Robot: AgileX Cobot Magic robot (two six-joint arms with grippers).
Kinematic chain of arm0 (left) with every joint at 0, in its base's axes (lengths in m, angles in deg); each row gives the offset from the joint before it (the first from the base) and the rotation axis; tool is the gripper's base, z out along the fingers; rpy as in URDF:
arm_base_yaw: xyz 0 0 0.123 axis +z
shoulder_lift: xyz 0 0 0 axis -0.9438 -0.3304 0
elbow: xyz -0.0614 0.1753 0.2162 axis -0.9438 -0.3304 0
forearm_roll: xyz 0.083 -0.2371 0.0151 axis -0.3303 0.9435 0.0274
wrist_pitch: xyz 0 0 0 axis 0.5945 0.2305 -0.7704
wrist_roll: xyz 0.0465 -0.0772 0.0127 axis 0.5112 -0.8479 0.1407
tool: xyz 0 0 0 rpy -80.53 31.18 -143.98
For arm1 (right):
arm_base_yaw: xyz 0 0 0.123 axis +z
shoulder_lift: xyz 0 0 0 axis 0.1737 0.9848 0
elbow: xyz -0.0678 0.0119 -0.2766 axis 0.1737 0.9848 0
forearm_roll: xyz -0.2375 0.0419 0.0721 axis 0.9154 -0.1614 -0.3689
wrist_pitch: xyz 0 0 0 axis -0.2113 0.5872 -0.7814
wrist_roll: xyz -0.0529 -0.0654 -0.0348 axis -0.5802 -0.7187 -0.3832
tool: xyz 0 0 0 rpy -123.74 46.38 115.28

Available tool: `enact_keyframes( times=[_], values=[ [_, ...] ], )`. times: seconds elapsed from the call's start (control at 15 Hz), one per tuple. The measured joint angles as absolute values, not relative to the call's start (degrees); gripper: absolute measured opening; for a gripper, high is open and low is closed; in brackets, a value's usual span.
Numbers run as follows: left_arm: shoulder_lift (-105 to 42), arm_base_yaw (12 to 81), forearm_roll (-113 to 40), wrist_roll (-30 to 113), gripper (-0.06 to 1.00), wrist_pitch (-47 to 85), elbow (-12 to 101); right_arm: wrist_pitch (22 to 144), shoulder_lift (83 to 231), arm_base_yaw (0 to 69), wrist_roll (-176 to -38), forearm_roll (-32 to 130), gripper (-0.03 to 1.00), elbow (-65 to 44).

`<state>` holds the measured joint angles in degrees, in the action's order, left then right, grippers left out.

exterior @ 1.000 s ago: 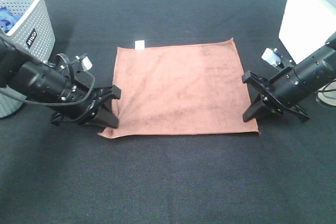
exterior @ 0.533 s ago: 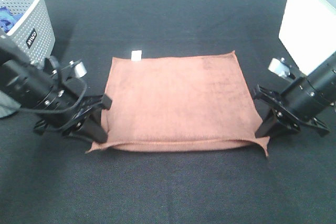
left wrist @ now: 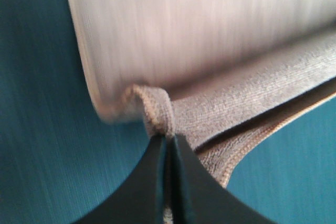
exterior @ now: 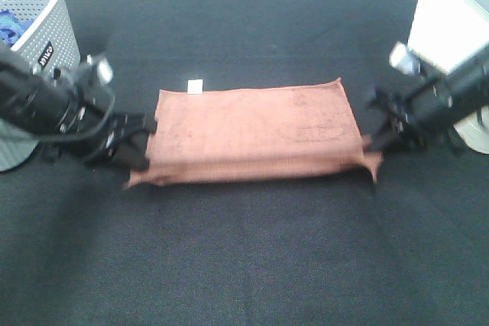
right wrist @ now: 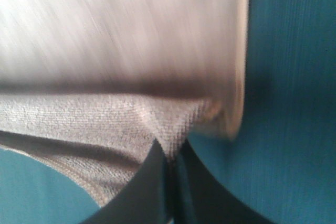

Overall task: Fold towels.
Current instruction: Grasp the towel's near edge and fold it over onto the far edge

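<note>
The terracotta towel (exterior: 256, 127) lies on the black table with a small white tag (exterior: 195, 85) at its far left corner. Its near edge is lifted and carried toward the far edge, forming a raised band. My left gripper (exterior: 140, 159) is shut on the near left corner (left wrist: 157, 114). My right gripper (exterior: 372, 149) is shut on the near right corner (right wrist: 173, 121). In both wrist views the cloth looks pale grey and blurred, pinched between the closed black fingers (left wrist: 152, 182).
A grey perforated basket (exterior: 34, 43) with blue contents stands at the far left, close to my left arm. A white box (exterior: 451, 20) stands at the far right beside my right arm. The black tabletop (exterior: 244, 257) extends in front of the towel.
Both grippers rose and moved away from the camera, carrying the towel's near edge over the cloth toward the far edge. The visible towel area has become much shorter front to back.
</note>
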<state>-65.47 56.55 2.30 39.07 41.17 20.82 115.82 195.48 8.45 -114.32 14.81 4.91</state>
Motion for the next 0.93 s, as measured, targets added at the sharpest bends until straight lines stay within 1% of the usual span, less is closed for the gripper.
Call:
enact_keyframes(
  times=[0.2, 0.27, 0.33, 0.53, 0.73, 0.93],
  values=[
    [-65.6, 56.6, 2.4, 41.5, 0.01, 36.8, 26.5, 116.3, 198.9, 8.5, -114.3, 14.3, 0.0, -6.1],
    [-65.6, 56.6, 2.4, 41.5, 0.01, 36.8, 26.5, 116.3, 198.9, 8.5, -114.3, 14.3, 0.0, -6.1],
    [-66.4, 56.6, 2.3, 42.1, 0.01, 35.1, 29.5, 117.3, 202.2, 8.5, -114.2, 14.1, 0.0, -11.8],
    [-73.5, 56.6, 1.0, 42.5, 0.01, 33.5, 36.9, 117.7, 209.1, 8.5, -113.0, 14.6, 0.0, -22.4],
    [-79.1, 56.6, 0.2, 42.6, 0.01, 33.2, 43.3, 117.7, 213.8, 8.5, -112.7, 15.3, 0.01, -28.8],
    [-83.2, 56.6, -0.3, 42.6, 0.01, 33.1, 49.5, 117.4, 217.7, 8.5, -112.7, 15.5, 0.05, -33.1]
  ],
)
